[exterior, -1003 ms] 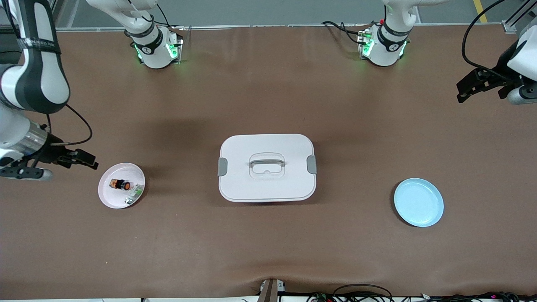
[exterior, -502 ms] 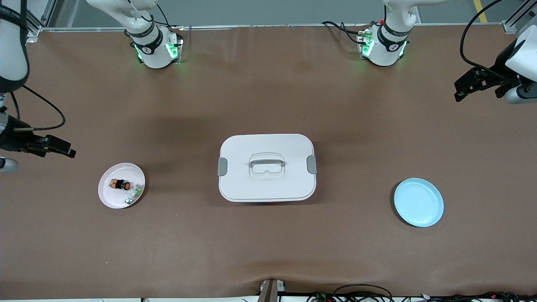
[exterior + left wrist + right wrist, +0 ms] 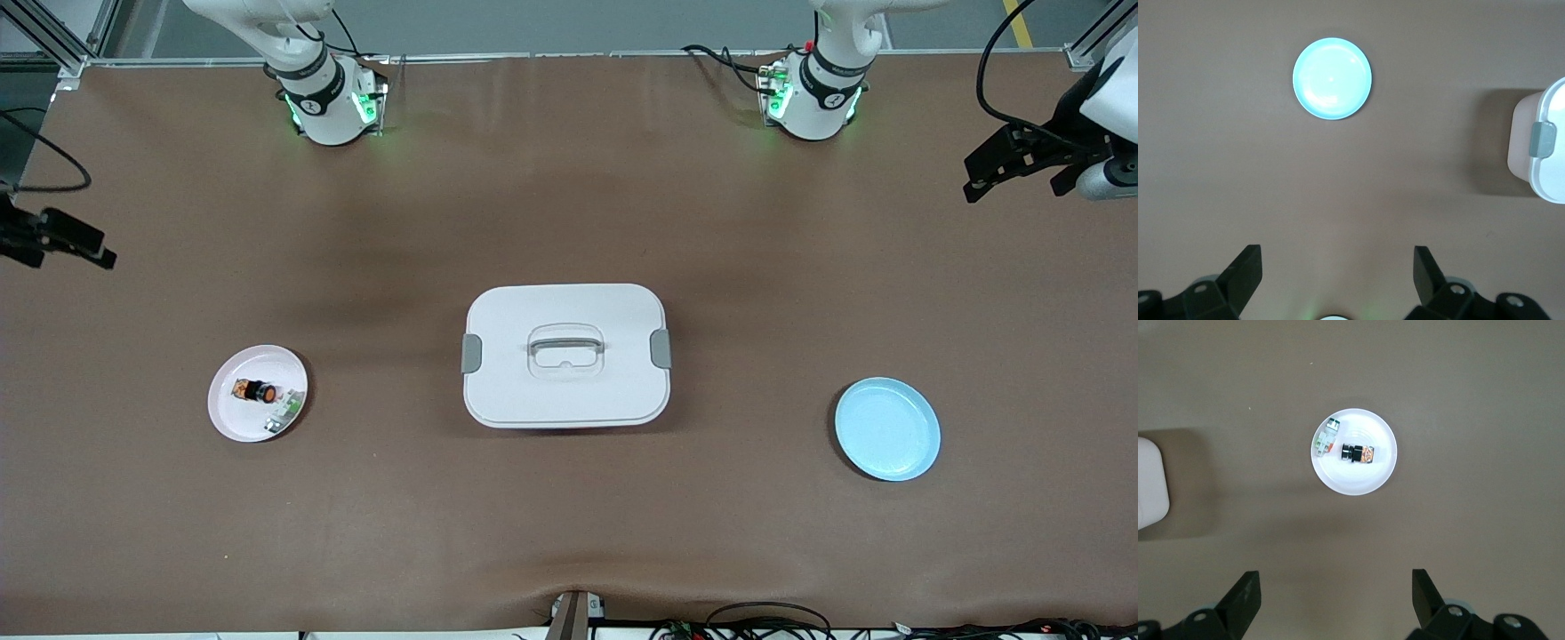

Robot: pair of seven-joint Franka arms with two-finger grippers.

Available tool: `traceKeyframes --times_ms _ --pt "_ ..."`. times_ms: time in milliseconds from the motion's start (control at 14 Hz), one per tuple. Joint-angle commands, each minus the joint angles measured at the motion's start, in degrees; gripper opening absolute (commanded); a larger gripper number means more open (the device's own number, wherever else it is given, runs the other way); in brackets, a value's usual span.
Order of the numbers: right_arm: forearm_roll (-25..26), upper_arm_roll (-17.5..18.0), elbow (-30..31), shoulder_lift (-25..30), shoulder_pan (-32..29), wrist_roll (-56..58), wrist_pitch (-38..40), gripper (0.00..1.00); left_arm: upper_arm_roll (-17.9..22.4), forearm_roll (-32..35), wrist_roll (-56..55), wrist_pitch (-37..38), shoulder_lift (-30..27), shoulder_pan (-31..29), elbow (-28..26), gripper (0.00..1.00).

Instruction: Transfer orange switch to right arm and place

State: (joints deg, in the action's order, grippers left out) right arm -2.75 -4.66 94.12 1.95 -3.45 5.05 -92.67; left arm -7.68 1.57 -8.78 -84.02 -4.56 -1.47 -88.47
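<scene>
The orange switch (image 3: 258,390) lies on its side on a pink plate (image 3: 233,418) toward the right arm's end of the table. In the right wrist view the orange switch (image 3: 1357,453) and its plate (image 3: 1355,483) show well below. My right gripper (image 3: 76,253) hangs open and empty over the table's edge at that end, apart from the plate; its open jaws (image 3: 1335,587) frame bare table. My left gripper (image 3: 1013,182) is open and empty over bare table at the left arm's end; it (image 3: 1337,263) holds nothing.
A small white-and-green part (image 3: 283,413) shares the pink plate. A white lidded box (image 3: 565,356) with a handle stands mid-table. A light blue plate (image 3: 887,429) lies toward the left arm's end, also seen as the blue plate (image 3: 1332,79) under the left wrist.
My right arm has pulled away from the pink plate, out toward the table's edge at its own end. The left gripper has barely shifted. The switch has not moved.
</scene>
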Motion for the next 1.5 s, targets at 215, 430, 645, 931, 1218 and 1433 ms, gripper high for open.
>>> traceKeyframes --times_ms 215,430,645,931,1218,1433 --pt "1.8 1.1 16.6 15.4 -0.5 -1.0 -6.2 1.00 -0.1 -0.9 1.0 1.2 -0.5 -0.3 0.2 1.00" --pt "2.0 1.7 17.3 16.6 -0.2 -0.8 -7.7 1.00 -0.1 -0.9 1.0 1.2 -0.3 -0.3 0.2 1.00" --pt "2.4 1.8 12.7 13.8 -0.2 -0.8 -7.2 1.00 -0.1 -0.9 1.0 1.2 -0.1 -0.2 0.2 1.00" --pt "2.4 1.8 3.6 7.0 -0.3 -1.0 -0.8 1.00 -0.1 -0.9 1.0 1.2 0.0 -0.2 0.2 1.00" --pt "2.2 1.8 2.6 5.5 -0.2 -0.8 2.0 1.00 -0.1 -0.9 1.0 1.1 0.1 -0.2 0.3 1.00" --pt "2.1 1.8 2.4 5.1 -0.1 -0.7 3.2 1.00 -0.1 -1.0 1.0 0.9 0.1 -0.2 0.3 1.00"
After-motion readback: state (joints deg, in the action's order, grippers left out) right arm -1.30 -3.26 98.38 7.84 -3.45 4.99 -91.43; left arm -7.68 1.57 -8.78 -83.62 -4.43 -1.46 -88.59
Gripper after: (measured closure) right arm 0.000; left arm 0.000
